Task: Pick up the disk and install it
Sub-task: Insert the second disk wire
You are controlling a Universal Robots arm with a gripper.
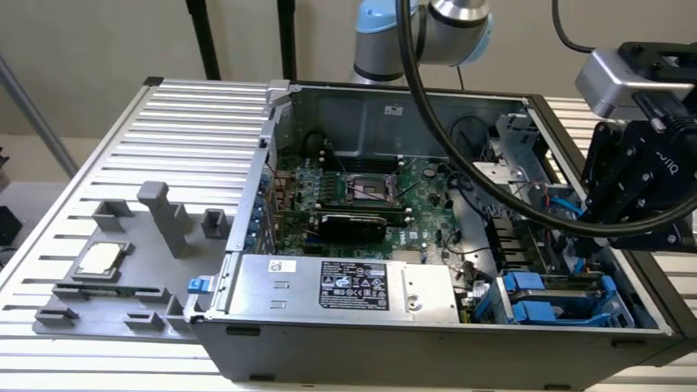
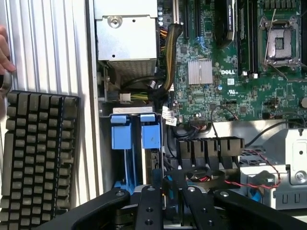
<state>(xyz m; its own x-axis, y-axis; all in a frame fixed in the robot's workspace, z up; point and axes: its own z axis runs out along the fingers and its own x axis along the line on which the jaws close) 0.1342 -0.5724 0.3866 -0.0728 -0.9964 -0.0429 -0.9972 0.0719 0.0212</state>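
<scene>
Two bright blue carrier brackets (image 2: 121, 132) sit side by side in the drive bay at the case's front corner. They show again at the exterior view's lower right (image 1: 539, 296). Grey metal lies between them, but I cannot tell which one is the disk. My gripper (image 2: 170, 189) hangs above the case, over the fan and cables just beside that bay, with its black fingers (image 2: 148, 206) spread apart and nothing visible between them. In the exterior view the gripper (image 1: 612, 233) hovers over the case's right side.
The open computer case (image 1: 261, 147) holds a green motherboard (image 1: 360, 192) and a power supply (image 1: 348, 286). A grey fixture (image 1: 104, 306) carrying a small square chip (image 1: 98, 260) lies at the exterior view's left. A keyboard (image 2: 36, 153) and a hand (image 2: 4, 55) lie outside the case.
</scene>
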